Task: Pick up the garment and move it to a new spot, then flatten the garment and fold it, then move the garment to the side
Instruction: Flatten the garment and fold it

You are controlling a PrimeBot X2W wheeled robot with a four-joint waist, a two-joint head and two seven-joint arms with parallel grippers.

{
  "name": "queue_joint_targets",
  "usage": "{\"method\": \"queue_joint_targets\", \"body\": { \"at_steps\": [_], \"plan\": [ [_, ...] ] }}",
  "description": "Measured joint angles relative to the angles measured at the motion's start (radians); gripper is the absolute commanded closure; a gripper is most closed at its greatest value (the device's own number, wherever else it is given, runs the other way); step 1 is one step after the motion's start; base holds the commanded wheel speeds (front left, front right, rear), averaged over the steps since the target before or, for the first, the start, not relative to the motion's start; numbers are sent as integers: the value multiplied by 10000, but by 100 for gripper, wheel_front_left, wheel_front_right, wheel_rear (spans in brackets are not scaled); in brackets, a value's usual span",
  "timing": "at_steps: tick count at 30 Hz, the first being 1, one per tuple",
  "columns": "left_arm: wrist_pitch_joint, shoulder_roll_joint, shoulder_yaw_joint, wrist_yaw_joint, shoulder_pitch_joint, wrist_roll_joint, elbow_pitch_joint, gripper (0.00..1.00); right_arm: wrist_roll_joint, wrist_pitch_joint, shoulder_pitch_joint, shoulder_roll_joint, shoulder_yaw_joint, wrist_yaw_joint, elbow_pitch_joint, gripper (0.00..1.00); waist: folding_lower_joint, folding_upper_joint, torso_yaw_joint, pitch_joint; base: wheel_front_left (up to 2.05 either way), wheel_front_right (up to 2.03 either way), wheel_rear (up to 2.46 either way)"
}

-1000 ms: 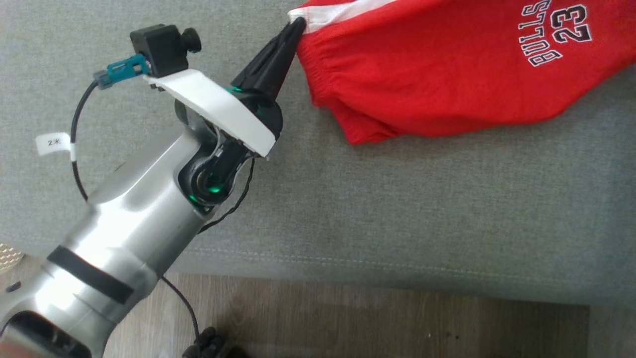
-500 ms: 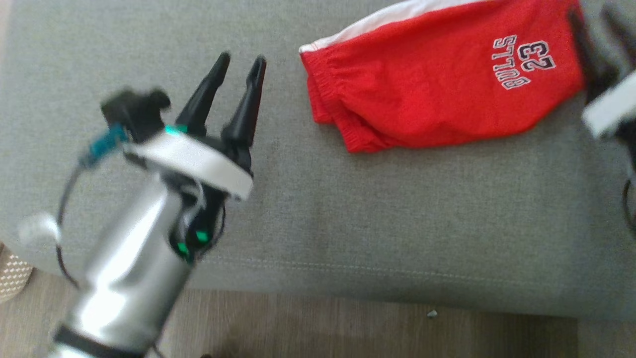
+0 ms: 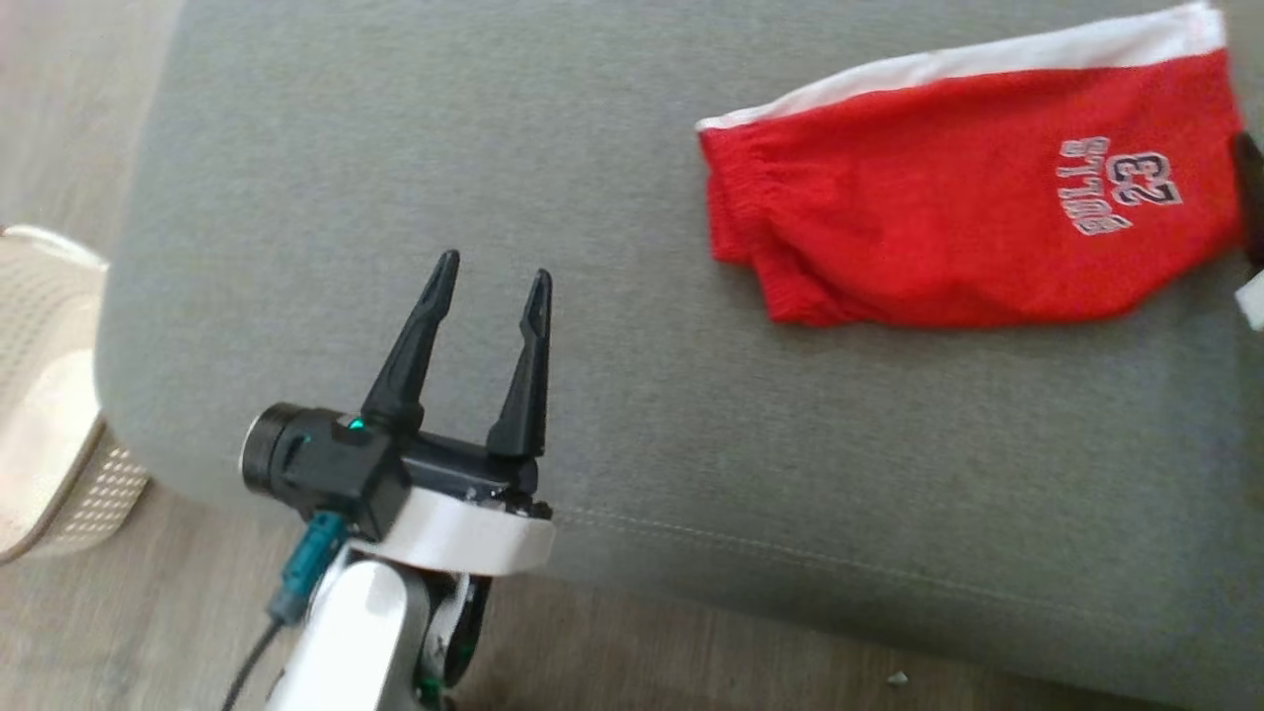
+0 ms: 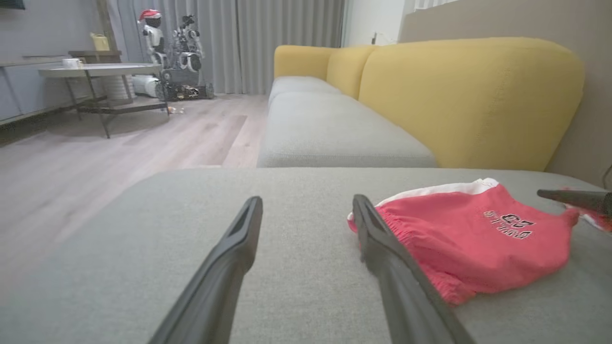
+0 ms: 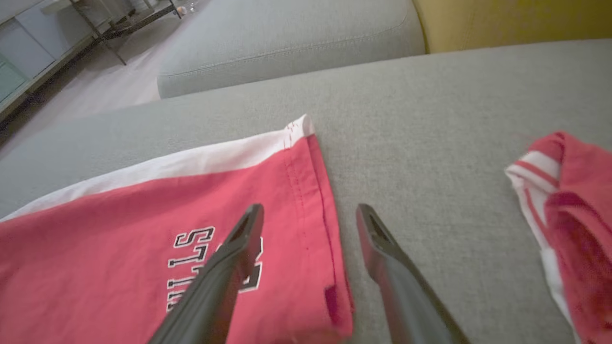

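Observation:
The garment (image 3: 968,237) is a pair of red shorts with a white side stripe and "BULLS 23" print. It lies folded flat on the grey sofa seat (image 3: 632,415), at the upper right of the head view. My left gripper (image 3: 494,267) stands open and empty over the seat's front part, well left of the waistband. In the left wrist view the garment (image 4: 478,239) lies just right of my left gripper (image 4: 307,200). My right gripper (image 5: 310,209) is open above the hem of the garment (image 5: 119,229). One of its fingers (image 3: 1250,197) shows at the head view's right edge.
A second red-and-white cloth (image 5: 569,210) lies on the seat right of the right gripper. A pale perforated basket (image 3: 49,425) stands on the wood floor (image 3: 691,652) by the seat's left corner. Yellow sofa backs (image 4: 468,95) rise behind the seat, and a low table (image 4: 105,71) stands across the room.
Both grippers have opened and let go of the garment, which now lies on the seat. My left gripper has drawn back toward the seat's front edge. The head camera has shifted.

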Motion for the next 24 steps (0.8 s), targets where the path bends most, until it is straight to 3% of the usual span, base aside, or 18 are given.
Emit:
{"method": "queue_joint_targets", "body": {
  "at_steps": [10, 15, 16, 17, 18, 19, 24],
  "plan": [
    [0, -71, -589, 502, 224, 520, -372, 0, -2006, 378, -1468, -539, -107, 0, 2240, 0, 0, 0, 885, 336, 0, 0, 0],
    [0, -71, -974, 717, 220, 516, -380, 0, -3062, 437, -1941, -458, -596, 4, 3302, 0, 0, 0, 1015, 299, 0, 0, 0],
    [0, -71, -997, 748, 219, 514, -380, 0, -3070, 435, -1998, -374, -675, 2, 3427, 27, 0, 0, 1012, 281, 0, 0, 0],
    [0, -71, -995, 763, 219, 514, -382, 0, -3066, 435, -2036, -263, -729, 2, 3540, 66, 0, 0, 995, 267, 0, 0, 0],
    [0, -71, -995, 767, 218, 514, -382, 0, -3064, 435, -2088, -173, -744, 0, 3628, 94, 0, 0, 971, 254, 0, 0, 0],
    [0, -71, -995, 767, 217, 516, -382, 0, -3049, 441, -2142, -105, -734, -2, 3708, 100, 0, 0, 943, 241, 0, 0, 0],
    [0, -71, -957, 767, 204, 516, -405, 0, -2466, 573, -2284, 370, -401, -2, 3781, 100, 0, 0, 671, 165, 0, 0, 0]
  ]
}}
